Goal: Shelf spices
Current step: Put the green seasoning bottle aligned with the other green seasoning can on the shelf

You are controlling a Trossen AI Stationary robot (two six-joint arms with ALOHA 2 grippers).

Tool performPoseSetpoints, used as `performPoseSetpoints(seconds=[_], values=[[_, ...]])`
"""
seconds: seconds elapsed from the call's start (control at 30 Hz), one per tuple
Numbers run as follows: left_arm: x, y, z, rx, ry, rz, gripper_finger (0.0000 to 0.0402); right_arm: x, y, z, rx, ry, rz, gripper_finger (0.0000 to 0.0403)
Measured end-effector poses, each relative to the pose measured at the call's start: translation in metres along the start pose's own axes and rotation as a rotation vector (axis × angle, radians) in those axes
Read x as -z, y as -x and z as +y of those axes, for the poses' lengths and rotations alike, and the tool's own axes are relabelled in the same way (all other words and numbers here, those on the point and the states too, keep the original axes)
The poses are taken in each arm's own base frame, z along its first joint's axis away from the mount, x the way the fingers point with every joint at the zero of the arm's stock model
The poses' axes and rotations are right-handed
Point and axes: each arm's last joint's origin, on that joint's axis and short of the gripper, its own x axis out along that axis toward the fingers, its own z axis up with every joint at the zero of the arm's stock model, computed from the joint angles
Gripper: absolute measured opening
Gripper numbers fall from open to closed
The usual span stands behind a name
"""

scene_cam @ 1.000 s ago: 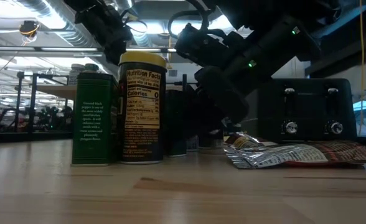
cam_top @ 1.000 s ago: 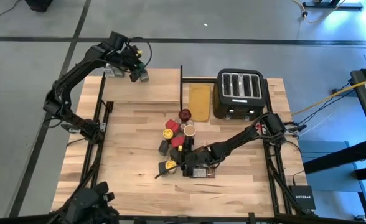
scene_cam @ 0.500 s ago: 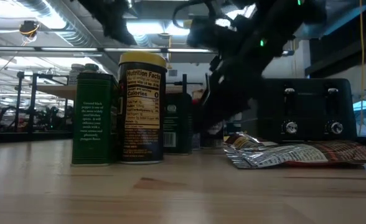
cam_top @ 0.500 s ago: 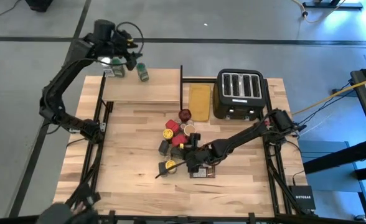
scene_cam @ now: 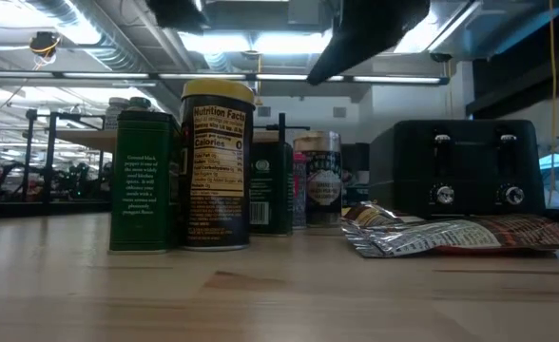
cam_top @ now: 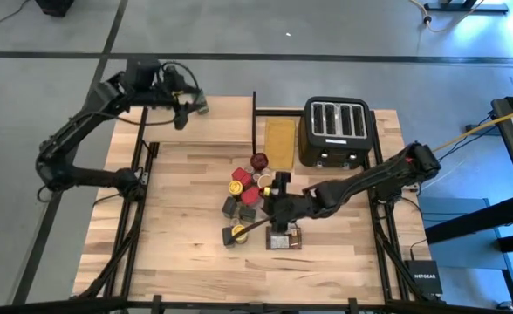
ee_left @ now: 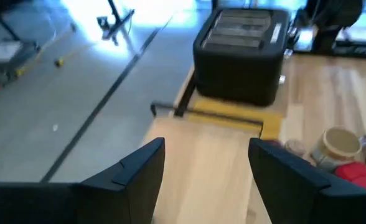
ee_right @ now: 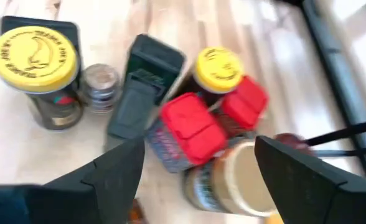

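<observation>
The spices (cam_top: 249, 192) stand bunched in the middle of the table: jars with yellow (ee_right: 33, 53) and red lids (ee_right: 186, 121), a dark tin (ee_right: 142, 87) and a flat packet (cam_top: 283, 237). My right gripper (ee_right: 198, 146) hangs open above this cluster, with nothing between its fingers. The shelf (cam_top: 230, 126) is the light plank at the far left. A small jar (cam_top: 201, 106) stands on the shelf near its far edge. My left gripper (ee_left: 206, 146) is raised over the shelf's left end, open and empty, pointing along the plank.
A black toaster (cam_top: 337, 131) stands at the far right, with a tan-yellow board (cam_top: 280, 141) beside it. A dark red knob-like object (cam_top: 259, 160) lies just beyond the cluster. In the low view a green tin (scene_cam: 144, 180) and a foil packet (scene_cam: 451, 236) stand nearest.
My left gripper has drawn back from the small jar, which stays upright on the shelf, and has risen while its arm swung toward the table's left. My right gripper has risen from among the spices, uncovering the jars behind it in the low view.
</observation>
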Motion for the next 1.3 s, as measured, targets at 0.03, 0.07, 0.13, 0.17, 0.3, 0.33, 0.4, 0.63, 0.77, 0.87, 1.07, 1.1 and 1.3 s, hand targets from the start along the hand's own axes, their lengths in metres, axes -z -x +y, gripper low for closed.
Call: performPoseSetpoints(seconds=[0.03, 0.07, 0.13, 0.17, 0.3, 0.33, 0.4, 0.63, 0.77, 0.87, 1.07, 1.1, 1.3], values=[[0.006, -0.001, -0.004, 0.003, 0.002, 0.015, 0.0225, -0.001, 0.003, -0.002, 0.016, 0.006, -0.006, 0.0309], [0.011, -0.002, -0.009, 0.014, 0.006, 0.024, 0.0225, -0.002, 0.006, -0.005, 0.032, 0.019, -0.015, 0.0309], [0.02, -0.005, -0.018, 0.036, 0.009, 0.011, 0.0225, -0.006, 0.008, -0.014, 0.057, 0.031, -0.042, 0.0309], [0.024, -0.005, -0.022, 0.043, 0.008, 0.004, 0.0225, -0.009, 0.008, -0.019, 0.066, 0.035, -0.058, 0.0309], [0.048, -0.02, -0.033, 0.005, 0.029, 0.027, 0.0225, -0.016, -0.001, -0.049, 0.068, 0.051, -0.106, 0.0309], [0.053, -0.025, -0.033, -0.027, 0.03, 0.034, 0.0225, -0.016, -0.005, -0.057, 0.069, 0.053, -0.111, 0.0309], [0.061, -0.038, -0.034, -0.075, 0.027, 0.039, 0.0225, -0.016, -0.011, -0.073, 0.072, 0.044, -0.116, 0.0309], [0.068, -0.088, -0.035, -0.19, -0.03, 0.005, 0.0225, -0.008, -0.026, -0.118, 0.079, -0.025, -0.091, 0.0309], [0.072, -0.109, -0.041, -0.264, -0.083, 0.076, 0.0225, -0.004, -0.029, -0.127, 0.053, -0.021, -0.083, 0.0309], [0.076, -0.118, -0.051, -0.225, -0.097, 0.126, 0.0225, 0.0, -0.032, -0.127, 0.031, -0.007, -0.074, 0.0309], [0.087, -0.124, -0.054, -0.275, -0.104, 0.249, 0.0225, 0.012, -0.038, -0.123, 0.038, 0.037, -0.041, 0.0309], [0.087, -0.123, -0.052, -0.296, -0.113, 0.252, 0.0225, 0.014, -0.039, -0.123, 0.039, 0.038, -0.039, 0.0309], [0.093, -0.121, -0.035, -0.357, -0.054, 0.284, 0.0225, 0.018, -0.042, -0.121, 0.06, 0.062, -0.05, 0.0309]])
